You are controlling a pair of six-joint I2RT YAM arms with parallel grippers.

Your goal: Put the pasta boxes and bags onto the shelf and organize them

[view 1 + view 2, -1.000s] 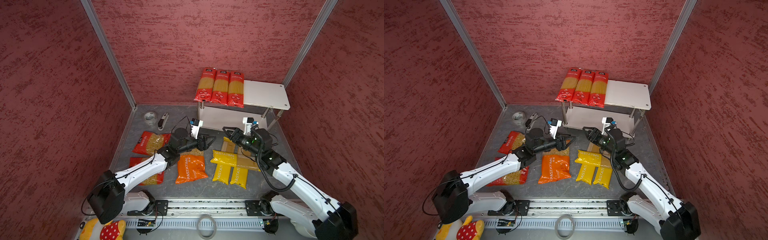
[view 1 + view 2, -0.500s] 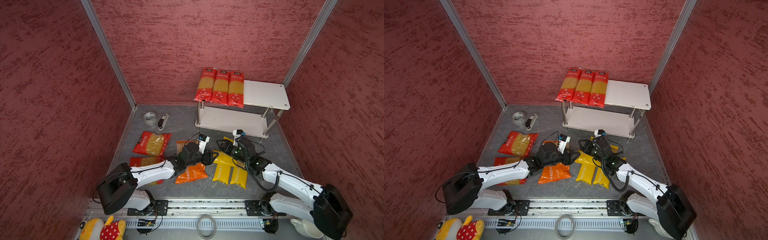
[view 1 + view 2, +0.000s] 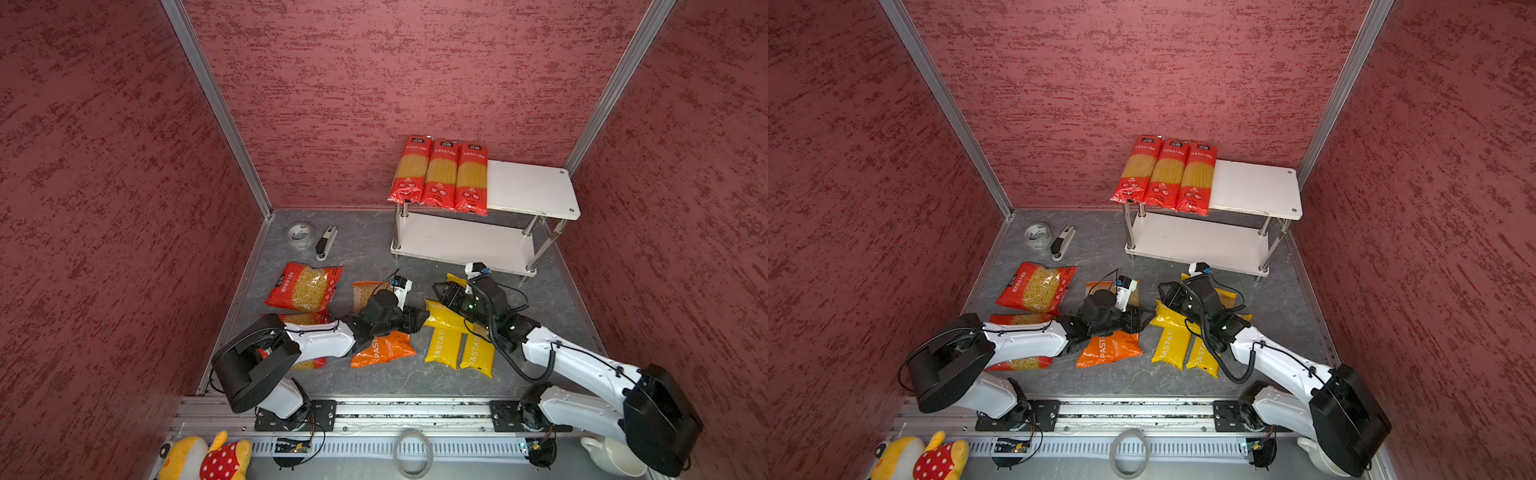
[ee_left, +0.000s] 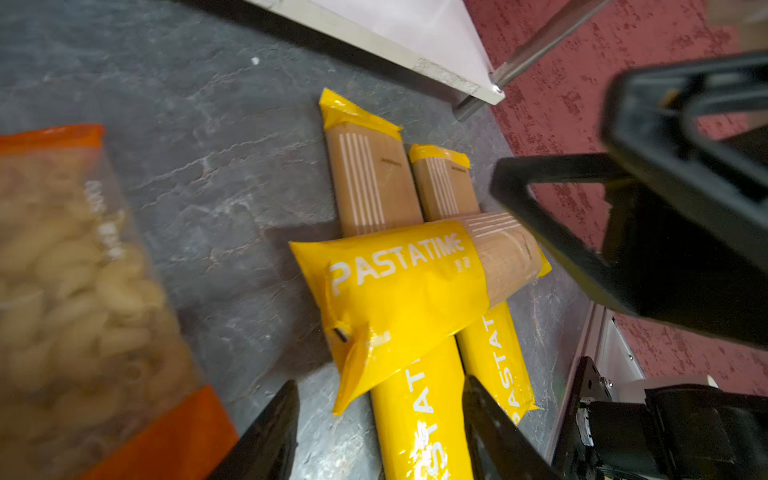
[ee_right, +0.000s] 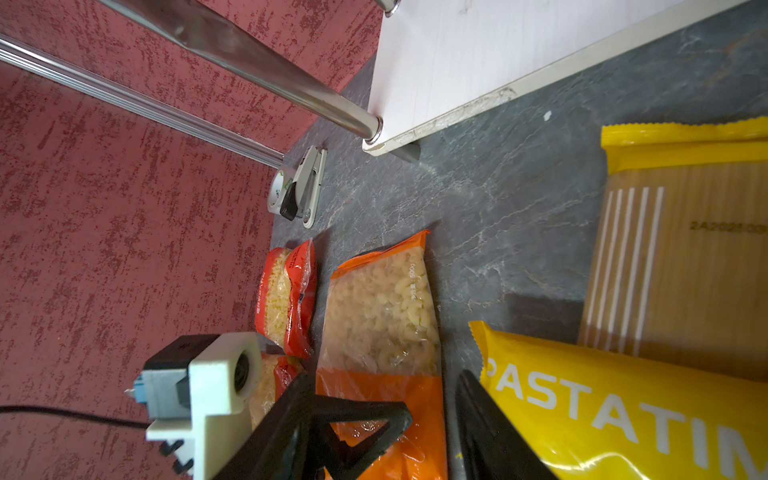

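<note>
The white two-tier shelf (image 3: 528, 187) (image 3: 1254, 187) stands at the back right, with three red spaghetti packs (image 3: 440, 176) side by side on the left half of its top tier. On the floor, two yellow PASTATIME packs (image 3: 442, 351) (image 4: 419, 415) lie side by side and a third (image 3: 444, 316) (image 4: 399, 282) (image 5: 623, 399) lies across them. My left gripper (image 3: 419, 318) (image 4: 380, 428) is open, low beside that pack's end. My right gripper (image 3: 442, 291) (image 5: 382, 415) is open just behind the same end. An orange pack (image 3: 382, 349) (image 5: 382, 316) and two wide red packs (image 3: 303, 286) lie left.
A tape roll (image 3: 301, 235) and a stapler (image 3: 326, 247) lie near the back left corner. The left arm lies over the nearer wide red pack (image 3: 307, 320). A plush toy (image 3: 208, 457) and a white pot (image 3: 602, 453) sit beyond the front rail.
Both arms have dropped from in front of the shelf toward the floor and closed in on the crossed yellow pack. Their jaws have stayed equally wide.
</note>
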